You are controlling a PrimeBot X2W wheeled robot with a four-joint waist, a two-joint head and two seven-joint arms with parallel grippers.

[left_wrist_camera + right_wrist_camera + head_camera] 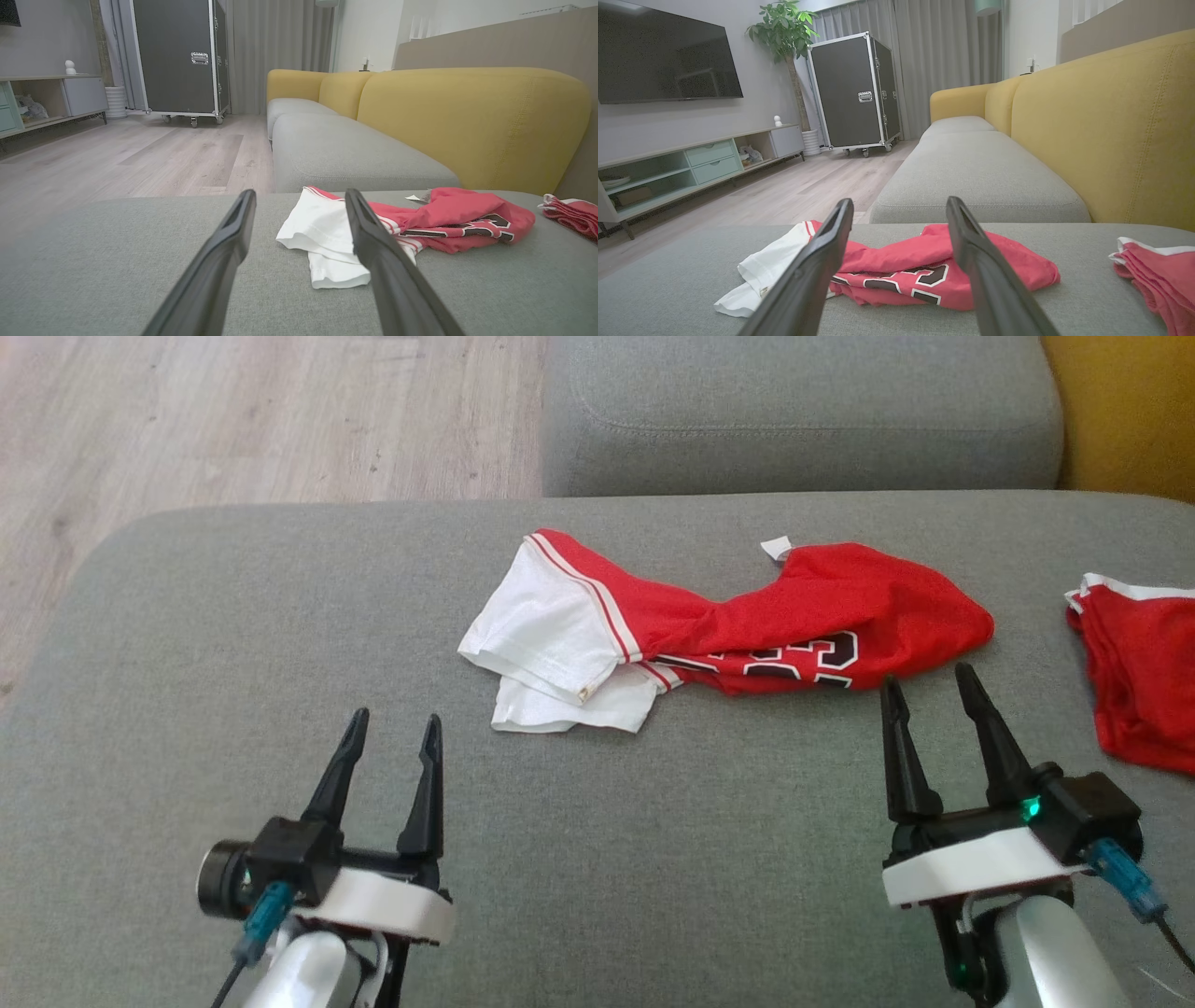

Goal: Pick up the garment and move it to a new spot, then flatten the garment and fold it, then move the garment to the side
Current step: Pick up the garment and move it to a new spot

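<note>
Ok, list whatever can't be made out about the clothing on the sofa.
Number print on the garment, head view: mostly buried in its own folds.
Second red garment, head view: cut off by the right edge.
White tag, head view: too small to read.
White sleeve, left wrist view: partly behind the left tool.

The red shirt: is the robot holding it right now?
No, the shirt lies loose on the cushion; the left fingers and right fingers stand open with nothing between them.
</note>
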